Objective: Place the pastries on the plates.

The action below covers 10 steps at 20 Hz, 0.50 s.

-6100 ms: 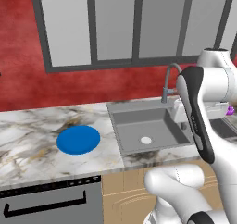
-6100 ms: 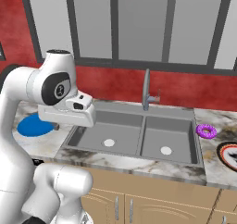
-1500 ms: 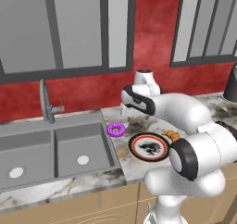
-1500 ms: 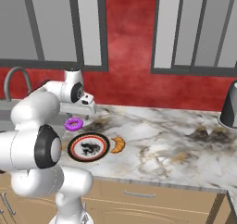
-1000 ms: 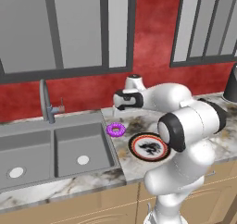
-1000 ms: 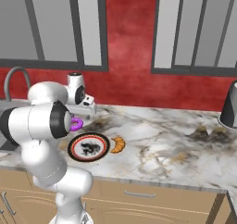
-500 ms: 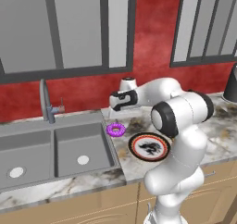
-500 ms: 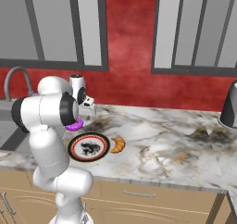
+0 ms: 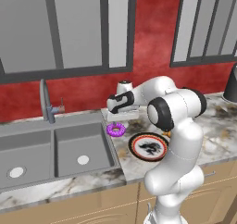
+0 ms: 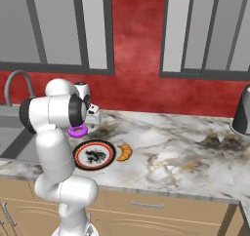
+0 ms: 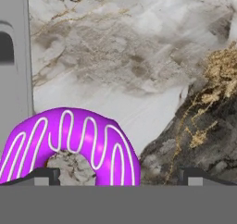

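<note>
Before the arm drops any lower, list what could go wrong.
1. In the hand view the purple glazed ring donut sits off to one side of the open tool, so closing may clip only its edge.
2. It lies close to the grey sink; a nudge could tip it in.

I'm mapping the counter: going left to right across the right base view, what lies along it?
Sink → donut → patterned plate → croissant → dark kettle.
</note>
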### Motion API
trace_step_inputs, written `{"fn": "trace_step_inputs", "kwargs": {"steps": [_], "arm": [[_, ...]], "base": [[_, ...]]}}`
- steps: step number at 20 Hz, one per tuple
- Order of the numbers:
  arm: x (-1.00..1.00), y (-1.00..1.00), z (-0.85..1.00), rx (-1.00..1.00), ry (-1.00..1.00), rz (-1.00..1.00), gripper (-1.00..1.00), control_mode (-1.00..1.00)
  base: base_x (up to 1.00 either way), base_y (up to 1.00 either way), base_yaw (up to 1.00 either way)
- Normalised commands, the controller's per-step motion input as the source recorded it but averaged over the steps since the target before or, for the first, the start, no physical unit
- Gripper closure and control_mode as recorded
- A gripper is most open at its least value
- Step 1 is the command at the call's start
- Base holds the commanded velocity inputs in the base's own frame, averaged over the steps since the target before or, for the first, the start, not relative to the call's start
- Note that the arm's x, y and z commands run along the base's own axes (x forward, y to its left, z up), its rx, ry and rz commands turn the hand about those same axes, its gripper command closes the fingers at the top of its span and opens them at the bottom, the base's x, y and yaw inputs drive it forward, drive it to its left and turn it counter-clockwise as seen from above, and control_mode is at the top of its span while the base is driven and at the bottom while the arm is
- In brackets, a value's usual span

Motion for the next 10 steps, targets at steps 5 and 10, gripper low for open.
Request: {"fn": "trace_step_inputs", "kwargs": {"steps": [5,10], "arm": [[-0.02,0.0,-0.01,0.0,0.0,0.0,-1.0,-1.0],[-0.02,0.0,-0.02,0.0,0.0,0.0,-1.0,-1.0]], "base": [[0.0,0.0,0.0],[0.0,0.0,0.0]]}}
